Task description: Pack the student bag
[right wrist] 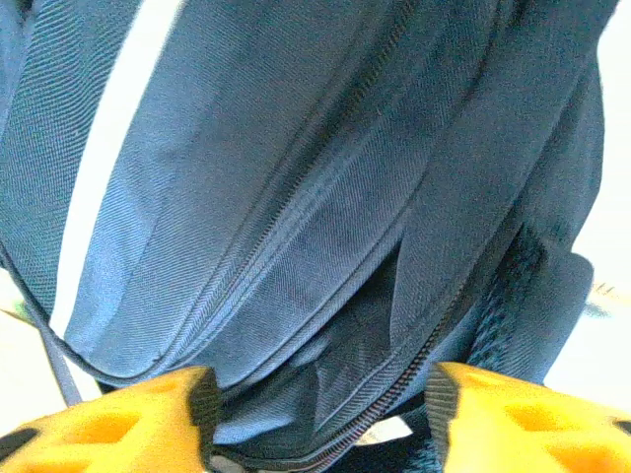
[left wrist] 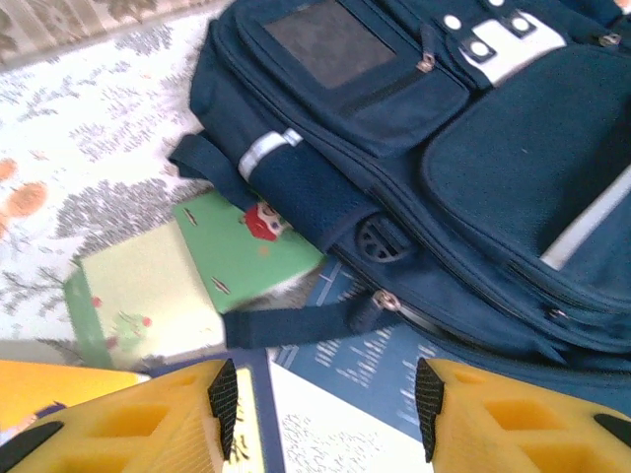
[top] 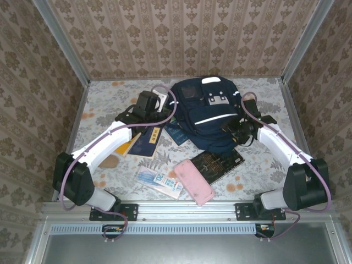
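The student bag (top: 209, 113), a navy backpack with white stripes, lies at the back middle of the table. My left gripper (top: 149, 105) hovers just left of the bag. In the left wrist view it (left wrist: 325, 399) is open, nothing between its fingers, above a blue book (left wrist: 394, 370) and a loose bag strap (left wrist: 296, 323). My right gripper (top: 242, 132) is at the bag's right near side. In the right wrist view it (right wrist: 320, 404) is open, its fingers standing either side of a loose fold of bag fabric (right wrist: 325, 296) beside a zipper.
Around the bag's near side lie a dark book (top: 217, 162), a pink case (top: 193, 181), a printed packet (top: 159, 182), a blue book (top: 147, 142) and a yellow one (top: 129, 144). A green notebook (left wrist: 242, 246) pokes out from under the bag. Patterned walls enclose the table.
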You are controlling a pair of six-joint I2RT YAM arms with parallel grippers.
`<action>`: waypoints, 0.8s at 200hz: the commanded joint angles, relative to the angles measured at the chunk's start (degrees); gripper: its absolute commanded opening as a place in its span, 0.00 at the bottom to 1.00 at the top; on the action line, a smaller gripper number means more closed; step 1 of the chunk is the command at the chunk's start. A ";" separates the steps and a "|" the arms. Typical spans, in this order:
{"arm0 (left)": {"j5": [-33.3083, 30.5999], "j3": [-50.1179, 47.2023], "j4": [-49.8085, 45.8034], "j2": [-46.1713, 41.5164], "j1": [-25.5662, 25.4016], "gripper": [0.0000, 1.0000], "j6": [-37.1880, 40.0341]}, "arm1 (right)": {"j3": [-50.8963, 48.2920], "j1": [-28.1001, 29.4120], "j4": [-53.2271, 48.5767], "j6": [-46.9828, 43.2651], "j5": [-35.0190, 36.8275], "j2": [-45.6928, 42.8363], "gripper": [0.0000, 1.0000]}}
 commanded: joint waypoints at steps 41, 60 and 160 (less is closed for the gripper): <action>9.94 -2.34 -7.33 -7.66 4.80 0.55 -9.81 | 6.11 14.83 -4.97 -25.29 8.05 -1.46 0.73; 11.77 -3.38 -8.88 -8.80 6.44 0.57 -11.40 | 5.85 19.63 -5.55 -29.54 5.95 -0.85 0.80; 14.46 -13.28 -8.03 -16.41 16.42 0.61 -15.92 | 8.25 46.76 -16.47 -32.19 9.37 12.92 1.00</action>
